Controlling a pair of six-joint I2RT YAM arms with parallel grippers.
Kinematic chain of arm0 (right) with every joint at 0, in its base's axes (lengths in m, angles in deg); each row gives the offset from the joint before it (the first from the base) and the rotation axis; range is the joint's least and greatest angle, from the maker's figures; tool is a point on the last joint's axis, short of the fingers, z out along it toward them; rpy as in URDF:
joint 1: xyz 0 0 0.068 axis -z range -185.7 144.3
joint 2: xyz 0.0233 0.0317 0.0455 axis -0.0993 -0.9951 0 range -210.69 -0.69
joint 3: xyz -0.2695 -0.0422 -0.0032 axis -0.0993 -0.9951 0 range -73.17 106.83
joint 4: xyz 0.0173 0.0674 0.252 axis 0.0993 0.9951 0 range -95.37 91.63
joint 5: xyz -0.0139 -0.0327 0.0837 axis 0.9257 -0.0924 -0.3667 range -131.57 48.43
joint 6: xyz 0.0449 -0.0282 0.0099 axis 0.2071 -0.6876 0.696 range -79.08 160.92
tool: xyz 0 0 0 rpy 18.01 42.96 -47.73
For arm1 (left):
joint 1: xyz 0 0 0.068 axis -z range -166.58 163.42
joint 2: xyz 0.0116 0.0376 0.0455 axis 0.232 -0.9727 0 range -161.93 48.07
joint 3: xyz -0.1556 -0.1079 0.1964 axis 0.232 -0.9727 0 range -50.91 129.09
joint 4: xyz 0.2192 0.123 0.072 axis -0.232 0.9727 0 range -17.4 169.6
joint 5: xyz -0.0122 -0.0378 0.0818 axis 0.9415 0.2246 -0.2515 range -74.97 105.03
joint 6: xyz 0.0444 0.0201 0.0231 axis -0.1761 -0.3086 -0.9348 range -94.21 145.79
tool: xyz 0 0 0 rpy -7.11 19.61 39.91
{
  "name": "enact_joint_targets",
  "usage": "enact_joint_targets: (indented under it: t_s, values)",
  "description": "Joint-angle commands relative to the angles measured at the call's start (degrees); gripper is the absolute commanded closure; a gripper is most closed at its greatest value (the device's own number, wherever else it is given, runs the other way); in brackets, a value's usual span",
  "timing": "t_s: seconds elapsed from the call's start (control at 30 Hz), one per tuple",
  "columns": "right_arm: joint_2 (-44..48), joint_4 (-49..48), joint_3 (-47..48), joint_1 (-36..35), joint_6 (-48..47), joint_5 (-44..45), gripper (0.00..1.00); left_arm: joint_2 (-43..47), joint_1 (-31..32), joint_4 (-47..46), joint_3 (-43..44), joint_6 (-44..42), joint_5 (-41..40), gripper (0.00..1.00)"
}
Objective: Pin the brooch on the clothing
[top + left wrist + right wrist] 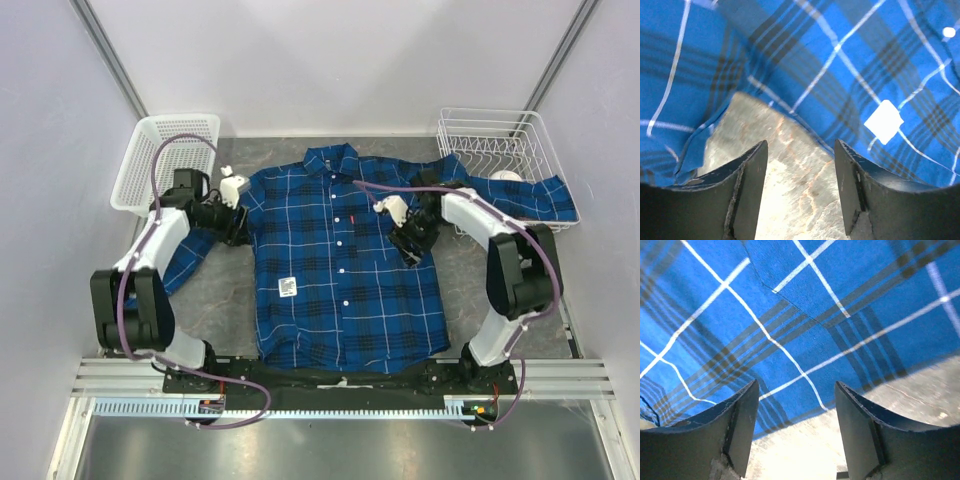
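The clothing [340, 270], a blue plaid shirt, lies flat and face up in the middle of the table, with a white square tag [288, 287] low on its front. No view shows the brooch. My left gripper [238, 225] sits at the shirt's left armpit. In the left wrist view it [801, 145] is open over bare stone, with the shirt edge [805, 75] and the tag [884, 121] just beyond. My right gripper [410, 246] is at the shirt's right side. In the right wrist view it [797, 385] is open and empty over the shirt's edge [790, 330].
A white plastic basket [165, 160] stands at the back left. A white wire rack [500, 148] stands at the back right, and the shirt's right sleeve [530, 198] is draped over its front. The left sleeve [188, 258] lies beside my left arm.
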Motion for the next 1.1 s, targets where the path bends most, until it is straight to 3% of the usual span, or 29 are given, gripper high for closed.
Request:
enact_joint_targets:
  t_s: [0.0,0.27,0.5,0.73,0.8,0.83,0.93,1.07]
  values:
    - [10.2,1.4,3.8,2.4,-1.4,-6.6,0.30,8.8,8.6,2.4,-3.2,-8.9,5.8,0.37]
    - [15.5,8.3,1.5,5.7,-2.0,-5.8,0.33,14.1,27.7,12.0,-15.7,-25.0,7.5,0.55]
    - [19.5,11.4,-0.2,16.4,-4.6,-4.0,0.33,13.2,40.8,8.0,-23.4,-27.0,-4.4,0.59]
    - [24.7,18.6,0.5,33.0,-13.9,-3.5,0.29,16.0,41.5,6.4,-20.9,-23.6,-3.7,0.34]
    - [26.5,20.2,0.8,37.6,-16.0,-5.1,0.27,19.6,40.9,5.9,-18.2,-20.8,-0.7,0.26]
    - [27.1,20.3,0.7,42.4,-16.4,-6.7,0.26,20.5,40.8,5.3,-17.5,-20.0,-0.3,0.17]
    - [27.9,19.8,-1.3,50.7,-19.8,-8.6,0.25,23.4,40.1,0.6,-14.9,-14.6,0.0,0.14]
    - [26.6,12.8,-6.9,52.8,-18.8,-4.5,0.26,23.4,37.2,-7.0,-11.2,-3.0,1.5,0.12]
